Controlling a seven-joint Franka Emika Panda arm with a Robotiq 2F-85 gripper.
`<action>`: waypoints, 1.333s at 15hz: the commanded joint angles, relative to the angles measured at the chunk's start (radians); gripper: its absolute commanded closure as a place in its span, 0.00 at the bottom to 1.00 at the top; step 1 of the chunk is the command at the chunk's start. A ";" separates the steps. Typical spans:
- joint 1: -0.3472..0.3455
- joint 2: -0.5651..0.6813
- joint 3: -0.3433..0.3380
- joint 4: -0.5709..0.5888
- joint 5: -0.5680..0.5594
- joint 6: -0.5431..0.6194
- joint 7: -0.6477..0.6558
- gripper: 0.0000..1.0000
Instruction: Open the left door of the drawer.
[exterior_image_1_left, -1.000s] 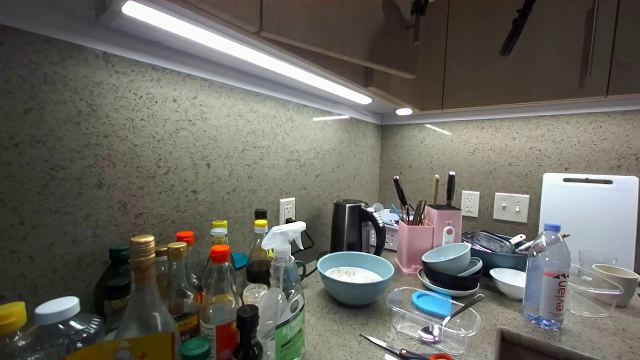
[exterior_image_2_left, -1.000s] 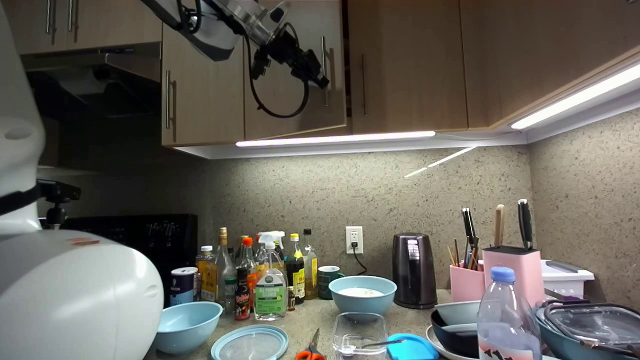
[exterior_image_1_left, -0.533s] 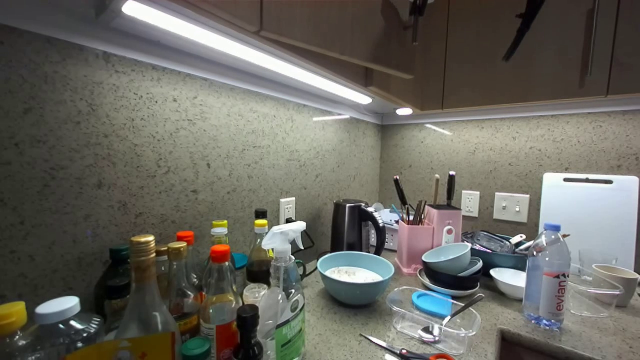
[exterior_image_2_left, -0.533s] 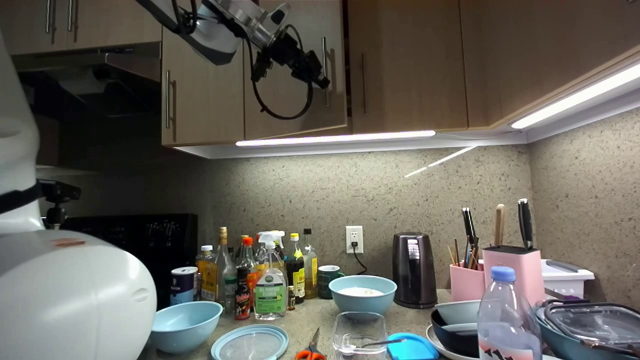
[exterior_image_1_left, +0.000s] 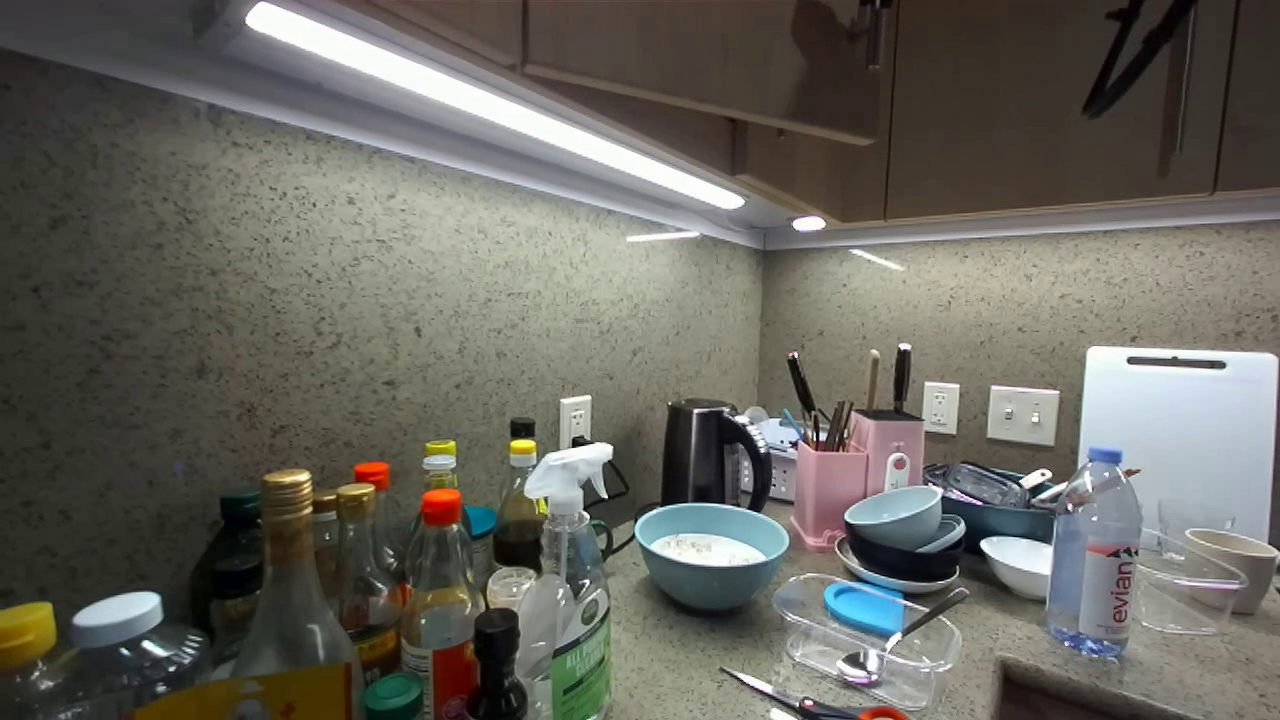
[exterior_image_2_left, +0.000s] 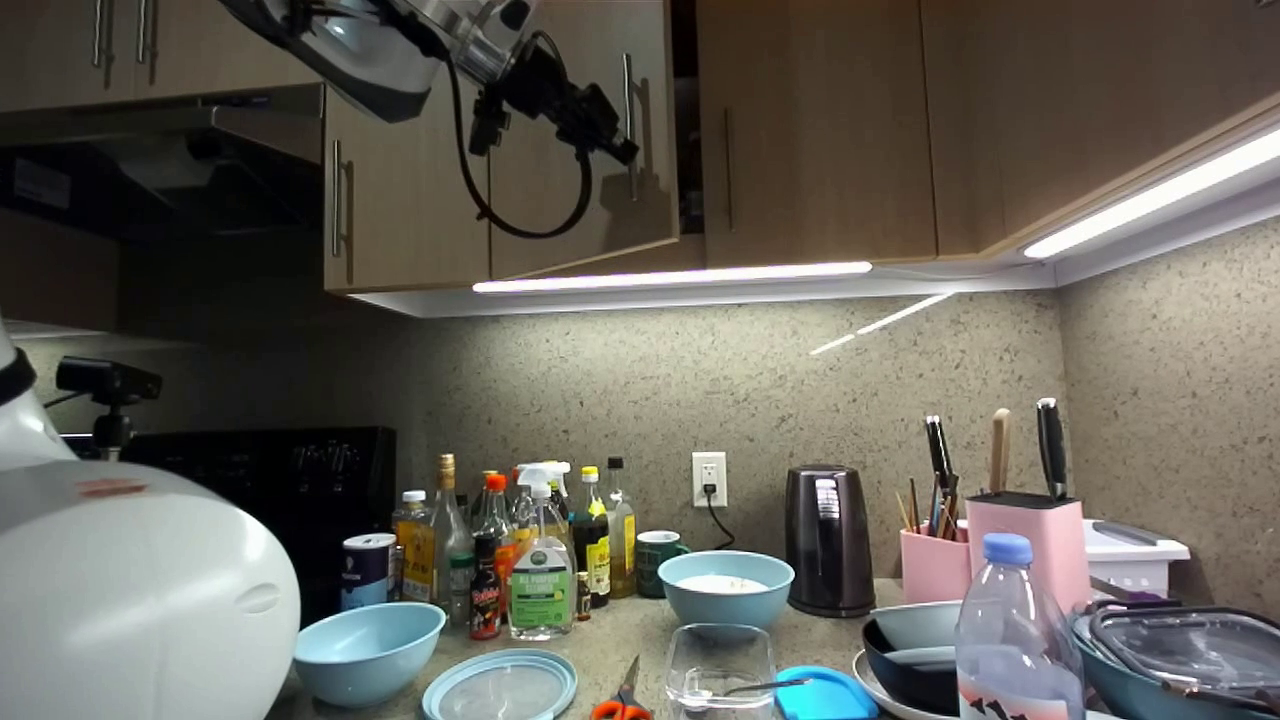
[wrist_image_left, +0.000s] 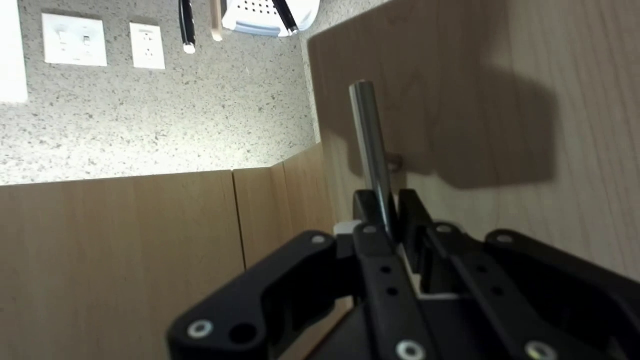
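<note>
White-shelled, my arm (exterior_image_2_left: 360, 60) slants from upper left in an exterior view, probably leaving the wooden left door (exterior_image_2_left: 595, 50), partly open at upper centre, room to swing; in the wrist view my gripper (wrist_image_left: 387, 205) is clamped round that door's metal bar handle (wrist_image_left: 369, 130), near the free edge, where leverage should be best. Rightward, a dark gap (exterior_image_2_left: 686, 60), then the matching door (exterior_image_2_left: 815, 150).
</note>
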 joint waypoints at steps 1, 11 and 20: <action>-0.056 -0.173 0.016 -0.168 0.026 -0.032 0.110 0.96; -0.047 -0.100 0.052 -0.088 0.018 0.024 0.003 0.96; -0.062 -0.405 0.057 -0.381 0.022 0.109 0.121 0.96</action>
